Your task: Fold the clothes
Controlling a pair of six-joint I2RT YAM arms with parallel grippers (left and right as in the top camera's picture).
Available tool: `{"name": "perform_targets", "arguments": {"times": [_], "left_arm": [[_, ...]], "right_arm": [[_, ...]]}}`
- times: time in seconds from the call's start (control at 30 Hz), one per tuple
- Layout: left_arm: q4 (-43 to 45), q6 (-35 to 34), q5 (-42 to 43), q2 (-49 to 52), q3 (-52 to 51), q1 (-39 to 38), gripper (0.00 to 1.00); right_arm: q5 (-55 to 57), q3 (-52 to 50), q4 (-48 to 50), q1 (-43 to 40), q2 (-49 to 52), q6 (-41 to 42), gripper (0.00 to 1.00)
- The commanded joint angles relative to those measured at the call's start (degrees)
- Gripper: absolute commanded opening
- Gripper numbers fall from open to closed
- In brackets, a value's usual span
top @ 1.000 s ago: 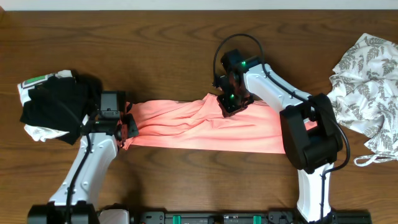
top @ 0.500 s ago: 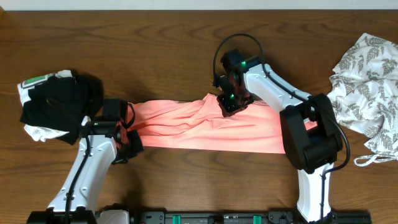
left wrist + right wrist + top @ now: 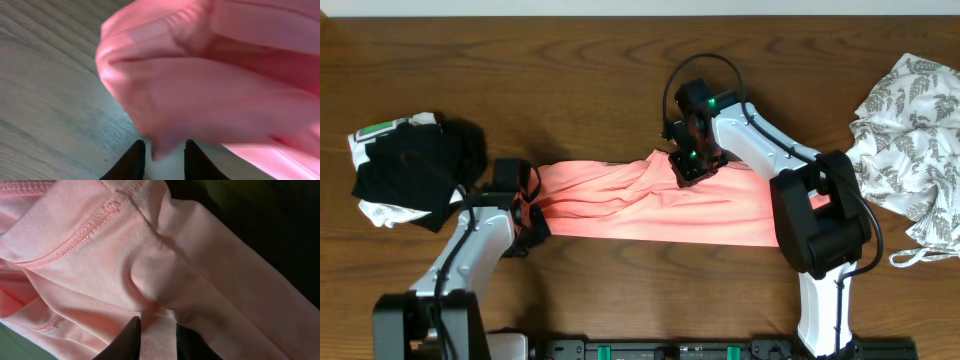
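**DESK:** What's the setting?

**PHOTO:** A dark wood table (image 3: pixel 570 60), seen from above. Two robot arms reach in from its near edge.

**DESK:** What sits closest to that edge?

**PHOTO:** The left gripper (image 3: pixel 161 152), down low at the left end of the shirt (image 3: pixel 650 205). Its wrist view shows a corner of pink cloth hanging between the two dark fingers (image 3: pixel 132 162), with a sliver of table beside it. I cannot tell whether the jaws pinch that corner or merely flank it.

**DESK:** And the shirt itself?

**PHOTO:** It is salmon pink and lies in a long, rumpled band across the middle of the table, running left to right. The right arm partly hides its right end.

**DESK:** The other arm?

**PHOTO:** The right gripper (image 3: pixel 157 332) is down on the shirt's far edge, about midway along the band, where the cloth humps up. Its wrist view shows a stitched hem and a fold of fabric bunched between the fingers (image 3: pixel 130 337). The jaws are part open at that fold.

**DESK:** Anything else on the table?

**PHOTO:** Two more garments. A black-and-white bundle (image 3: pixel 410 170) lies at the left, just beyond the left arm. A white leaf-print garment (image 3: pixel 910 150) is heaped at the right edge, past the right arm.
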Motion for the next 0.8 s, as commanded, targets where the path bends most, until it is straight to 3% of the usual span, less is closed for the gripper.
{"name": "perform_targets", "arguments": {"times": [0.0, 0.13, 0.23, 0.57, 0.77], "left_arm": [[0.6, -0.7, -4.9, 1.7, -0.5, 0.0, 0.27], [2.4, -0.7, -4.9, 2.1, -0.5, 0.0, 0.26], [3.4, -0.7, -4.9, 2.1, -0.4, 0.0, 0.06], [5.2, -0.5, -5.3, -2.9, 0.5, 0.0, 0.06], [11.0, -0.5, -5.4, -4.9, 0.5, 0.0, 0.06]], "right_arm": [[0.0, 0.5, 0.2, -0.8, 0.2, -0.5, 0.23], [0.0, 0.5, 0.2, -0.8, 0.2, -0.5, 0.23], [0.0, 0.5, 0.1, -0.8, 0.2, -0.5, 0.23], [0.0, 0.4, 0.2, -0.8, 0.2, -0.5, 0.23], [0.0, 0.4, 0.3, -0.8, 0.3, -0.5, 0.23]]}}
